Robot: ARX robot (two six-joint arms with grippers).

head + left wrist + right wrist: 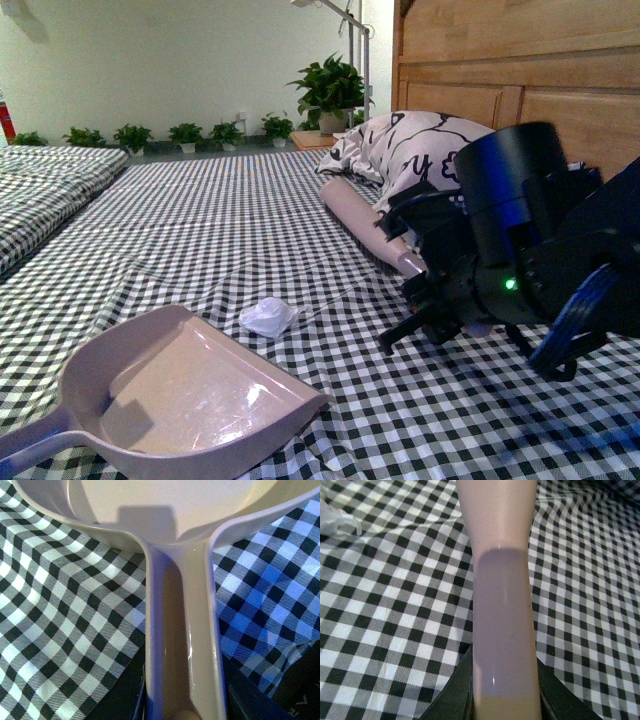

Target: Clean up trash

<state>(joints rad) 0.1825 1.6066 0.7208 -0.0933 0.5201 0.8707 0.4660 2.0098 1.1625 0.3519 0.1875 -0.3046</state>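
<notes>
Small crumpled white wad of trash (268, 317) lies loose on the black-and-white checked cloth (200, 220), touching nothing. It sits well to the left of the right gripper (425, 290), slightly nearer the camera, with open cloth between. Just beside the wad, on its near side, the lip of the beige dustpan (190, 400); wad and lip close but apart. Dustpan's handle (182, 630) runs back between the dark fingers of the left gripper (182, 707), which is clamped on it; only the base of the jaws shows in the left wrist view. Right gripper closed around a pale pink broom handle (502, 610), fingers pressed to either side of the shaft. In the front view that shaft (365, 225) runs away from the right gripper toward a black-patterned white pillow (410, 145) at a wooden headboard (520, 80). A corner of the wad (335, 517) shows at the edge of the right wrist view. Potted plants (330, 95) line the far wall.
</notes>
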